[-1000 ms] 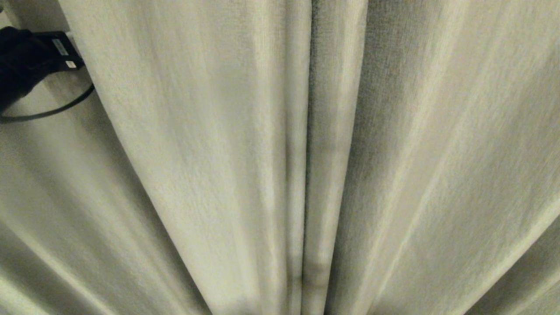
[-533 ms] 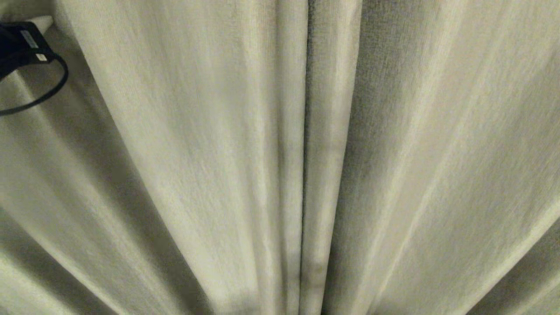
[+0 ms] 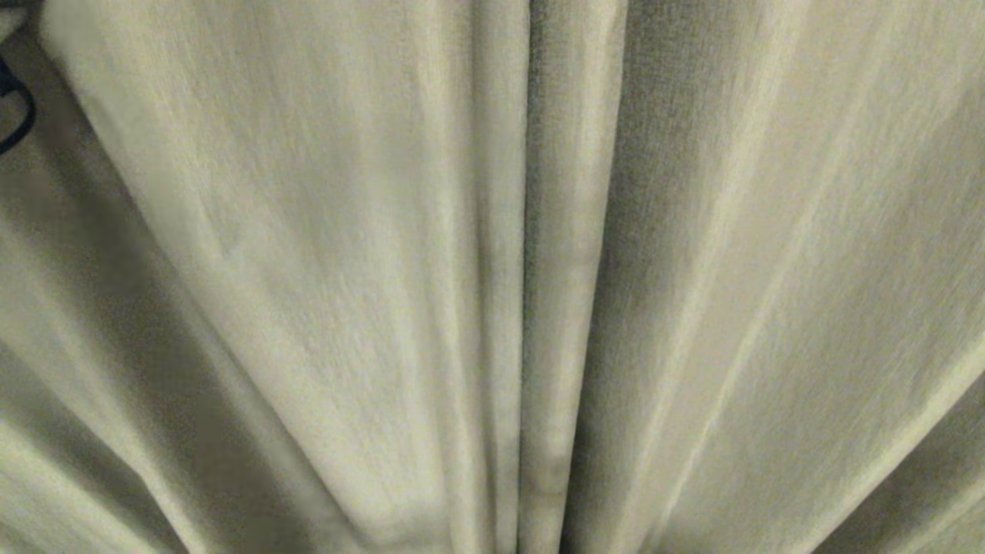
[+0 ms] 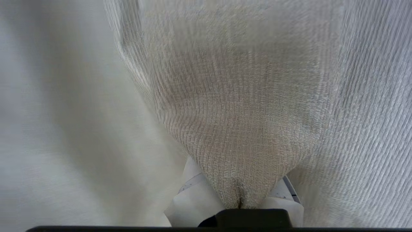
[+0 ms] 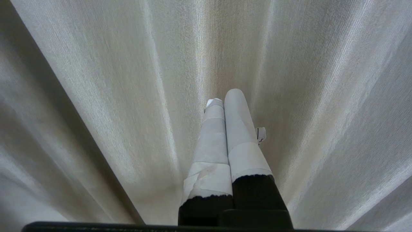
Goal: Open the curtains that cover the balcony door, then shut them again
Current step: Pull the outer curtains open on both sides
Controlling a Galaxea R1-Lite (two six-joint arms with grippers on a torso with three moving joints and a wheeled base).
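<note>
Cream-to-beige woven cloth, hanging in vertical pleats: the curtains (image 3: 323, 254) fill the whole head view, their two panels meeting at a dark vertical seam (image 3: 529, 231) slightly right of centre, with folds fanning outward toward the lower corners. No glass or frame shows anywhere, so the cloth is drawn fully across. Item, left gripper (image 4: 239, 201): seen only in the left wrist view, its white-taped fingers (image 4: 190, 203) are pinched together on a bunched fold of coarse ribbed curtain fabric, which rises from between the tips and spreads into a broad pleat; a smoother, paler stretch of cloth lies to one side of that fold, more ribbed cloth to the other. Item, black cable loop (image 3: 19, 115): a short arc at the far left edge of the head view, against a shaded pleat; what it belongs to cannot be told from there. Item, right gripper (image 5: 223, 98): two long fingers wrapped in white tape, black at the base, pressed side by side with nothing between them, tips pointing at the pleated cloth, whether touching it cannot be told. A small white tag (image 5: 261, 133) sticks out beside one finger.
</note>
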